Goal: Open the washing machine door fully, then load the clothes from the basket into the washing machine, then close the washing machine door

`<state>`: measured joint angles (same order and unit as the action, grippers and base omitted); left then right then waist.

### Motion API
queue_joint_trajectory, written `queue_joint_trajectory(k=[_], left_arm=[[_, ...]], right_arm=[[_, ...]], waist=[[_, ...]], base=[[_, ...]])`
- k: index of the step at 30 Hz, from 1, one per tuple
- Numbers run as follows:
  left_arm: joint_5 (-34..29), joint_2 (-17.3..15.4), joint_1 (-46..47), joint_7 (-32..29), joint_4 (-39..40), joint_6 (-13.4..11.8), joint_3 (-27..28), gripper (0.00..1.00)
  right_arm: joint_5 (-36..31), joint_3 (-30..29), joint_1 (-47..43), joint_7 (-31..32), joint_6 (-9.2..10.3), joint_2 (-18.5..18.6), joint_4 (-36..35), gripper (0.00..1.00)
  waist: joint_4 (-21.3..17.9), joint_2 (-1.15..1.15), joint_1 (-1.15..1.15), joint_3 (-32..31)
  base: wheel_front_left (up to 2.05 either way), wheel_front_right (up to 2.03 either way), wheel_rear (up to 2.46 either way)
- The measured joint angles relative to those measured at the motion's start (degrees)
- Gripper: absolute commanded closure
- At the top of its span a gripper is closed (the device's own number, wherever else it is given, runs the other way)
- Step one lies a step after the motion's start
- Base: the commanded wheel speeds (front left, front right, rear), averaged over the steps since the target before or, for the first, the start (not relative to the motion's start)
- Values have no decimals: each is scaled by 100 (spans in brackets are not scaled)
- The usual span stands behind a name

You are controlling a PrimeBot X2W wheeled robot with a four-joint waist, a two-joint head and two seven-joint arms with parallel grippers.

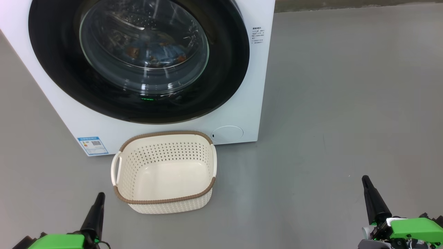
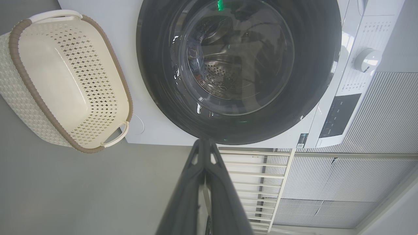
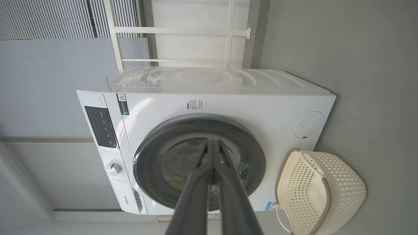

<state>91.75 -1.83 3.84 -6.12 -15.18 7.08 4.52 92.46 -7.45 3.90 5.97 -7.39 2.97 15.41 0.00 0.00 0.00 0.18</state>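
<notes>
Cream perforated plastic basket (image 2: 49, 81): on grey floor (image 2: 81, 189), just beside white boxy washing machine (image 2: 156, 130). Round black-rimmed glass door (image 2: 238, 65): closed. Left gripper (image 2: 204, 143): dark fingers pressed together.

A smooth grey floor (image 1: 328, 103) spreads across the head view and meets a darker strip of wall base (image 1: 356, 4) along the top edge. In the wrist views, pale ribbed wall panels (image 3: 65, 173) line the room (finely grooved, with a plain grey band between them). A cream-white barred frame (image 3: 183, 31) stands just beside the panels.
</notes>
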Motion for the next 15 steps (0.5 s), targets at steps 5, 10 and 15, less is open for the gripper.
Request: queue_joint_trajectory(k=[5, 10, 15], left_arm=[[0, 0, 0, 0, 0, 0, 0, 100], [0, 0, 0, 0, 0, 0, 1, 100], [0, 0, 0, -1, 0, 0, 1, 100]], right_arm=[[0, -3, 0, 0, 0, -1, 0, 100], [0, -7, 0, 0, 0, -2, 0, 100], [0, -8, 0, 0, 0, -2, 0, 100]], waist=[[0, 0, 0, 0], [0, 0, 0, 0], [0, 0, 0, 0]], base=[[0, 0, 0], [0, 0, 0], [0, 0, 0]])
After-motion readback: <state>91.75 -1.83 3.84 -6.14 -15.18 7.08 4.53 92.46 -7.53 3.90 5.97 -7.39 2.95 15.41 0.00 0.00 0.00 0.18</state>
